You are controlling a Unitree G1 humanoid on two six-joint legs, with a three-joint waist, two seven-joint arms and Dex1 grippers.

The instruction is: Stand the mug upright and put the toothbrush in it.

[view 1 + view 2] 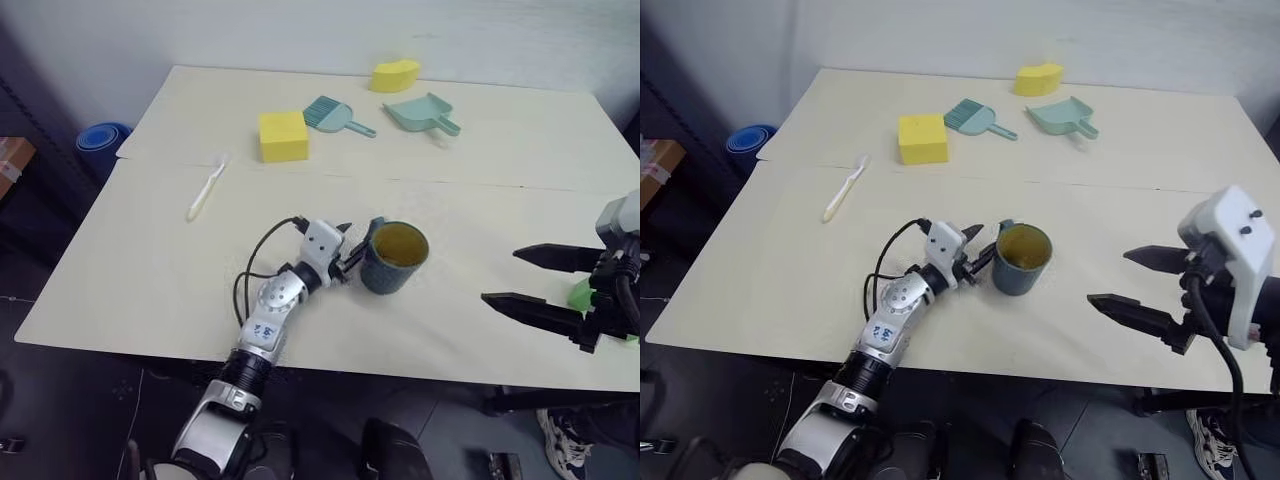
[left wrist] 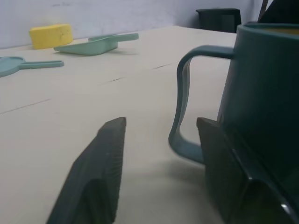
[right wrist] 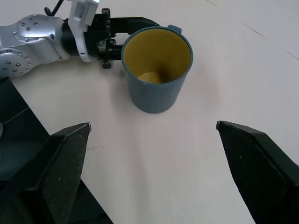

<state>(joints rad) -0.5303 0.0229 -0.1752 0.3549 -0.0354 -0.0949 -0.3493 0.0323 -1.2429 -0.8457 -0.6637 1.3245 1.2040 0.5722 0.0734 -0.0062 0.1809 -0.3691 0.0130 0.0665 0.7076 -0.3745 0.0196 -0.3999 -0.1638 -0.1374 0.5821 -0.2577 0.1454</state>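
The dark blue-grey mug [image 1: 395, 257] stands upright near the middle of the table, its yellow inside facing up. My left gripper [image 1: 356, 250] lies low on the table at the mug's left side. It is open, and the loop handle [image 2: 183, 112] stands between its fingers with a gap on one side. The pale toothbrush [image 1: 206, 190] lies flat on the table, well to the left of the mug and farther back. My right gripper [image 1: 500, 275] hovers to the right of the mug, wide open and empty, and the mug [image 3: 156, 70] is ahead of it.
At the back of the table [image 1: 150, 280] lie a yellow sponge block [image 1: 283, 136], a teal hand brush [image 1: 335, 115], a teal dustpan [image 1: 422, 112] and a second yellow sponge [image 1: 394, 75]. A blue round object [image 1: 100, 140] sits on the floor beyond the left edge.
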